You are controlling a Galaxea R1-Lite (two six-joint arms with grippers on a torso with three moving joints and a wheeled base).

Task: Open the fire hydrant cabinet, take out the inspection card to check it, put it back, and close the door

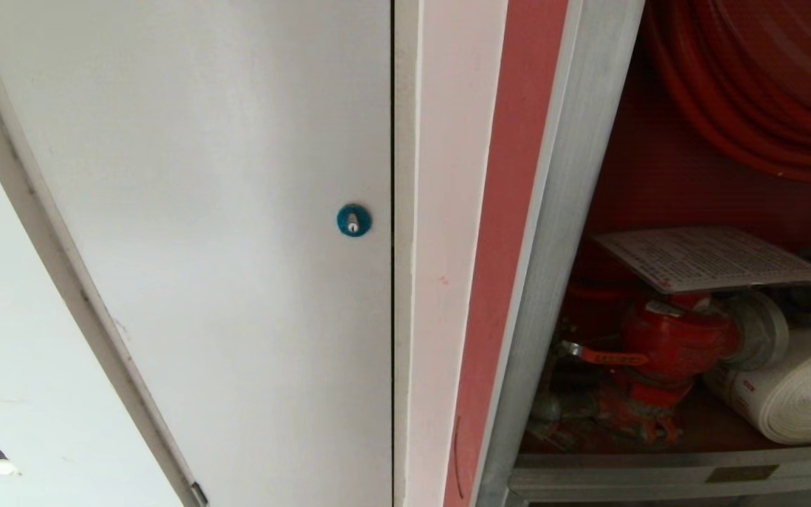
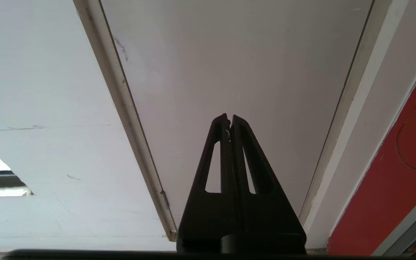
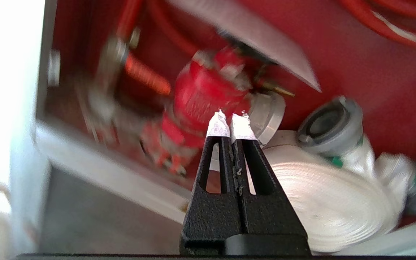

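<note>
low in the middle of the right wrist view, the right gripper [image 3: 230,119] has its white-tipped fingers pressed together on nothing, aimed at the red valve [image 3: 208,94] just beyond. above it the inspection card [image 3: 265,47] lies flat over the valve; in the head view's right half the card [image 1: 712,257] rests inside the fire hydrant cabinet [image 1: 574,176], whose opening is uncovered. the reach for the card looks under way; next the fingers must part and slip around its edge. the left gripper [image 2: 229,121], closed and empty, faces the white-grey panel [image 2: 237,61].
</note>
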